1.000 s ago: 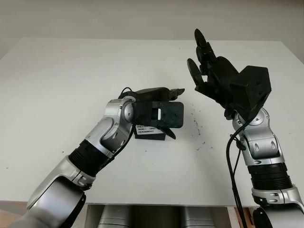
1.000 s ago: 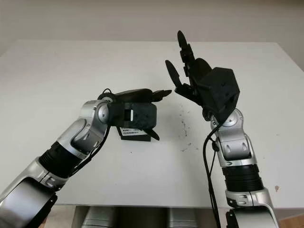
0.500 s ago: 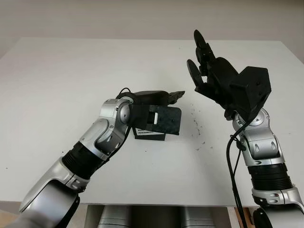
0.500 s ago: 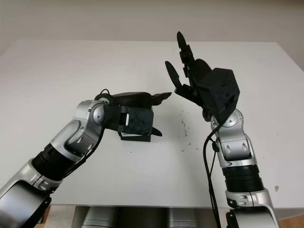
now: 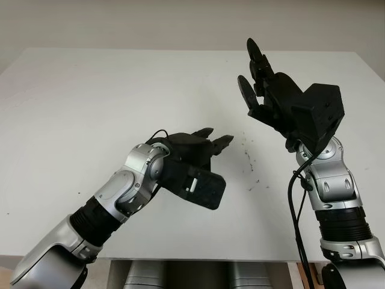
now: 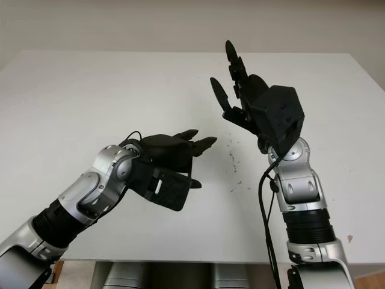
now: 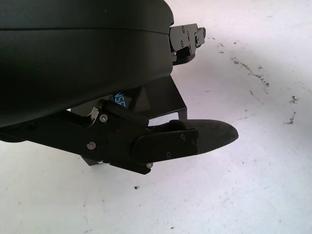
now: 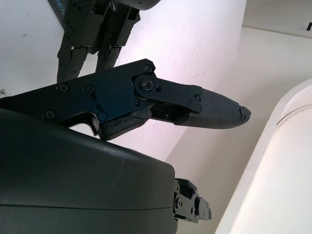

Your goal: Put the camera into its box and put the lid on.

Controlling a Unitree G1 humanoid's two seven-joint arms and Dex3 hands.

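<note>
A small black box (image 7: 158, 95) with a white label stands on the white table (image 5: 90, 102) near the middle. Whether its lid is on cannot be told. My left hand (image 5: 213, 139) hovers over the box, palm down and open, and holds nothing. Its fingers (image 7: 204, 136) reach past the box toward the right. From the head views the hand and wrist cover the box. My right hand (image 5: 255, 78) is raised above the table at the right, open, fingers pointing up, well apart from the box.
Small dark specks (image 5: 249, 159) mark the table just right of the left hand. The table's front edge (image 5: 198, 260) runs below both forearms, and the white surface stretches wide to the left and back.
The left hand has rolled palm-down and dropped lower toward the front, and it now covers the box that showed beneath it before. The right hand has stayed still.
</note>
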